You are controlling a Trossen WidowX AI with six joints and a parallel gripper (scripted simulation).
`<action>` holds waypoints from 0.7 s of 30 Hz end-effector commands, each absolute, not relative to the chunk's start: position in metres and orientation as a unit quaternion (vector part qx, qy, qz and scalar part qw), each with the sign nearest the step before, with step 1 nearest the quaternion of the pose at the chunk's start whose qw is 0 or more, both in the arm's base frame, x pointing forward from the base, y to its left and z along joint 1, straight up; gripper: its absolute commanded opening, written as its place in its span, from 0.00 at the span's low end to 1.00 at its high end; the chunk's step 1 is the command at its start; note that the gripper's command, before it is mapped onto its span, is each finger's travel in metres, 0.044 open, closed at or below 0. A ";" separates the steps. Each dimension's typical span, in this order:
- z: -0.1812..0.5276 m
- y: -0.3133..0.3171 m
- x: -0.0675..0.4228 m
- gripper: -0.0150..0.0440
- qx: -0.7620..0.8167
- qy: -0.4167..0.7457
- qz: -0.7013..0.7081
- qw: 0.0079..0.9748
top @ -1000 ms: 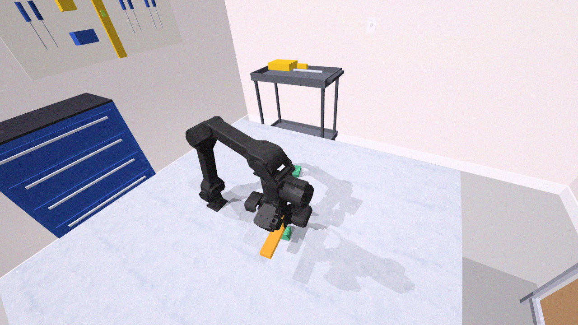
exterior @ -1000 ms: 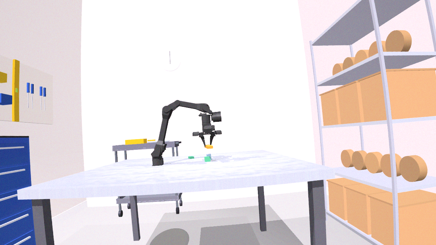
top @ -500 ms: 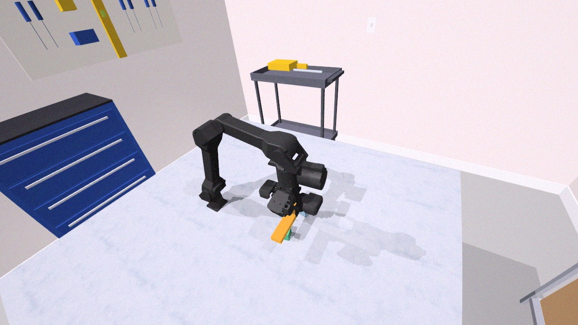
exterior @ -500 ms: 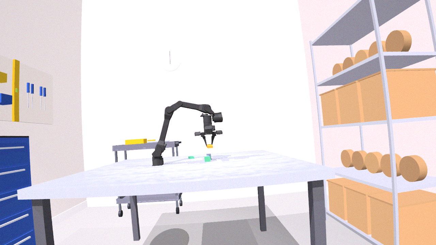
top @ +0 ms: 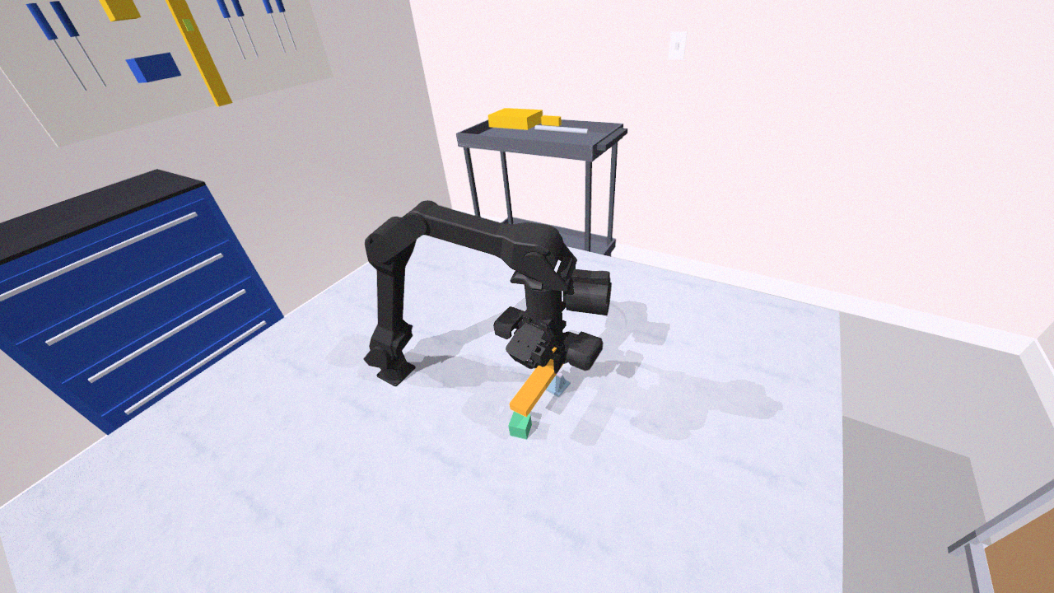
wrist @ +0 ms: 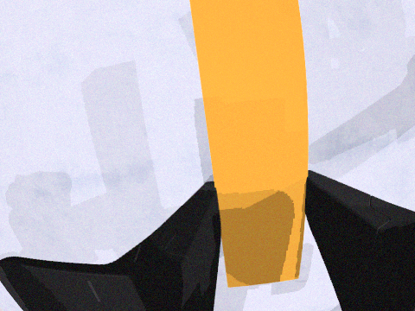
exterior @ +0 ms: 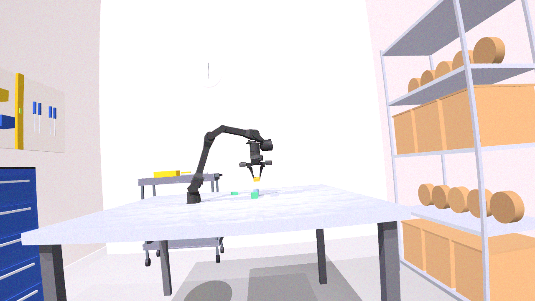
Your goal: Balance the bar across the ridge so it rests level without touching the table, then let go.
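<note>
Near the centre of the top view, the gripper point(top: 548, 361) pointed downward and was clamped on one end of the orange bar point(top: 531, 389), which ran from the fingers toward the lower left of that frame. The bar's free end hung over the green block point(top: 520, 425) standing on the table point(top: 295, 479), and the pale blue ridge point(top: 560, 385) sat just to the right of the bar, close beneath the gripper. Whether the bar touched the ridge could not be told from above.

In the exterior view the gripper point(exterior: 256, 175) held the bar point(exterior: 256, 179) clear above the table point(exterior: 224, 220), with a green block point(exterior: 254, 195) below it and a second green block point(exterior: 234, 193) a little to the left, near the arm's base.

The wrist view showed the bar point(wrist: 251, 92) rising from the lower centre to the top edge of the frame, its near end pinched between the two black fingers, with the table point(wrist: 86, 34) and grey shadows behind it.

A grey cart point(top: 538, 140) carrying a yellow box point(top: 514, 118) stood against the wall in the upper middle of the top view.
</note>
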State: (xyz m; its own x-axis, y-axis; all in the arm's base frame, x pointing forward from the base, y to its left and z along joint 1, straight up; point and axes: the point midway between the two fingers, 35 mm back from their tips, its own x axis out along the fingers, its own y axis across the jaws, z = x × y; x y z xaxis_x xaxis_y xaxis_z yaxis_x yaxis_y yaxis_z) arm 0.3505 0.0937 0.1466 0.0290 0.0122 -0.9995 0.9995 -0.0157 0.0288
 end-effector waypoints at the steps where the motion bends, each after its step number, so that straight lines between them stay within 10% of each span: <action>1: 0.147 0.109 0.351 0.25 0.520 0.484 -0.500 0.495; 21: 0.144 0.164 0.344 0.25 0.541 0.465 -0.518 0.472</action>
